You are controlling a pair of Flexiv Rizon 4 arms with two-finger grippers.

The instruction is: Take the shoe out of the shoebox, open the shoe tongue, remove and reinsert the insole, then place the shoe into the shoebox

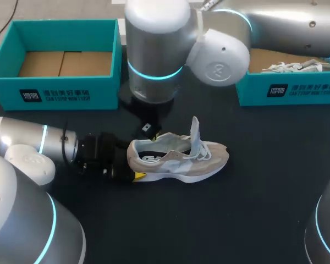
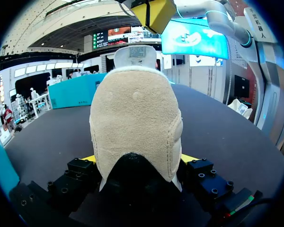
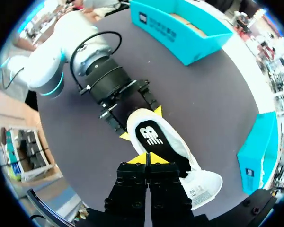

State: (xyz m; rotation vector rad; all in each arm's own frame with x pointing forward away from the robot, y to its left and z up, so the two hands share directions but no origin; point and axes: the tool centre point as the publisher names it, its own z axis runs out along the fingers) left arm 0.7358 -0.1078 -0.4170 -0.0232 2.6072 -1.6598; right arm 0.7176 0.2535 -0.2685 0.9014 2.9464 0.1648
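The left gripper (image 3: 141,124) was clamped on the heel of the beige sneaker (image 1: 179,159), probably to brace it upright on the black table (image 1: 236,220) while the insole (image 3: 151,137) was worked. The right gripper (image 3: 146,158) hung just over the opening, its yellow tips pressed together on nothing I could make out. The tongue (image 1: 196,132) stood raised. An empty teal shoebox (image 1: 55,88) sat well behind, and a second shoebox (image 1: 289,93) held another shoe (image 1: 291,67).

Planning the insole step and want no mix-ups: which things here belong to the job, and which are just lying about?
Job: beige suede sneaker; its black insole; empty teal cardboard shoebox; left tool, clamped on the heel; right tool, over the insole.
Likely idle: second teal shoebox; pale laced shoe inside it.
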